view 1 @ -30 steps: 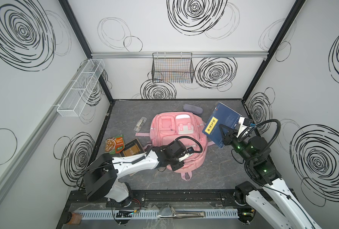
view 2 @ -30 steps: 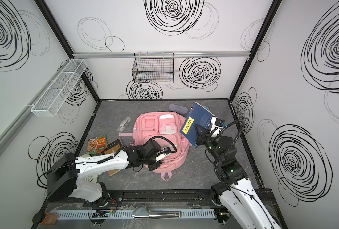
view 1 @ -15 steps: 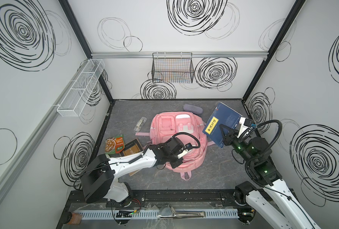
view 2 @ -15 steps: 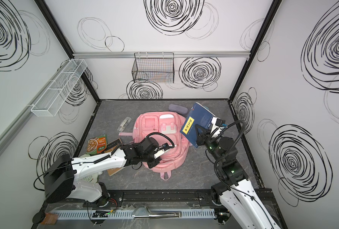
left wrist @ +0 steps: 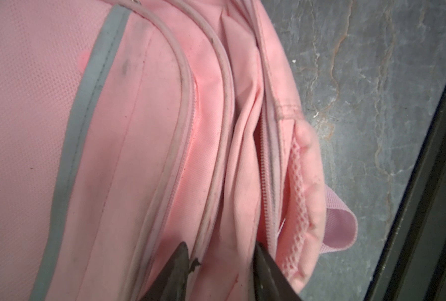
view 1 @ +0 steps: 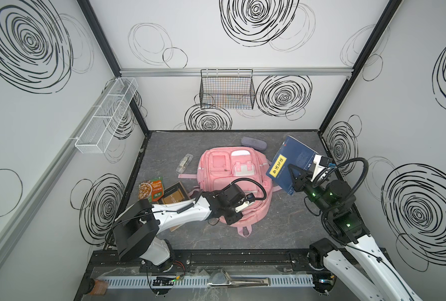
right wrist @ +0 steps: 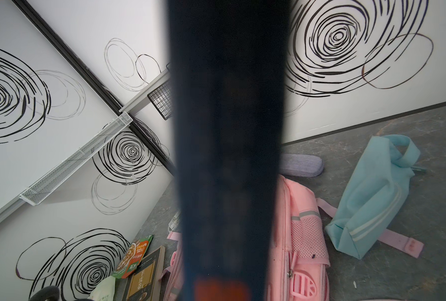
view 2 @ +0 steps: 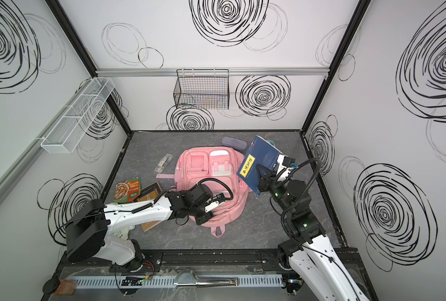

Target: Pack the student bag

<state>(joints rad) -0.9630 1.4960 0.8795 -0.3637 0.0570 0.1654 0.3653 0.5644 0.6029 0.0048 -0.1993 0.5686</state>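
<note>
While left gripper (left wrist: 222, 263) is being held low on student bag (view 1: 224, 166), jaws are standing apart, pink fabric fold being straddled beside zipper gap (left wrist: 265, 161), not visibly pinched. Bag is lying flat mid-table (view 1: 282, 229), front up. Blue book (view 1: 293, 156) is being clamped by right gripper (view 1: 295, 179), tilted in air just beside bag's right side. Step judged: main compartment being opened for book. Next move: fold being pinched, lifted, mouth widened, book then slid in.

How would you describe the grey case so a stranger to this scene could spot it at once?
Find the pink backpack lying in the middle of the dark floor. Just past its far right corner lies the grey case. It is a small oblong with rounded ends, plain grey, unlike the big dark-blue book held up beside it.
</note>
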